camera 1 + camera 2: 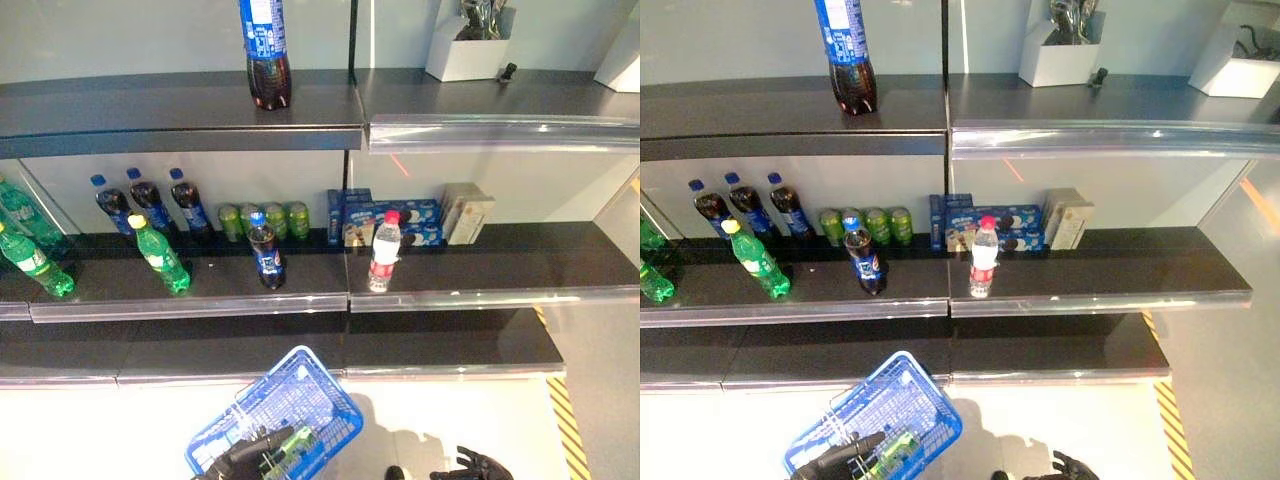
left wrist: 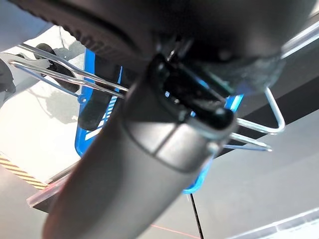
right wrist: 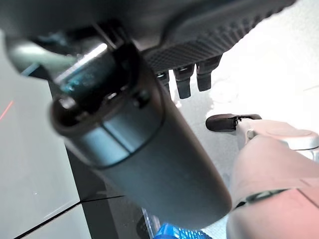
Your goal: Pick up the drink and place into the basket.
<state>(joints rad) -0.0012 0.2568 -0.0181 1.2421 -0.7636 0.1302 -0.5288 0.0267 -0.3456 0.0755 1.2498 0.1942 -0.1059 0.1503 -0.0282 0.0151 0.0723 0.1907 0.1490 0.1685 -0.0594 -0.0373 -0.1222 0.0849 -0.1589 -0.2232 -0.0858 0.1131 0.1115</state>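
Observation:
A blue wire basket [image 1: 318, 398] hangs low in front of the shelves. My left hand [image 1: 240, 458] is curled round its metal handle [image 2: 60, 70]. A green drink [image 1: 290, 447] lies inside the basket beside that hand. On the middle shelf [image 1: 200, 300] stand a small cola bottle [image 1: 266, 252] and a clear water bottle with a red cap [image 1: 384, 250], both near the front edge. My right hand [image 1: 478, 465] shows at the bottom right, well below the shelves, with relaxed fingers [image 3: 183, 82] and nothing in it.
Green soda bottles [image 1: 160, 256] and dark cola bottles [image 1: 150, 200] fill the shelf's left part. Behind stand green cans [image 1: 268, 218], blue biscuit boxes [image 1: 352, 215] and a beige box [image 1: 466, 212]. A large cola bottle [image 1: 265, 50] and a white holder [image 1: 468, 55] sit on the top shelf.

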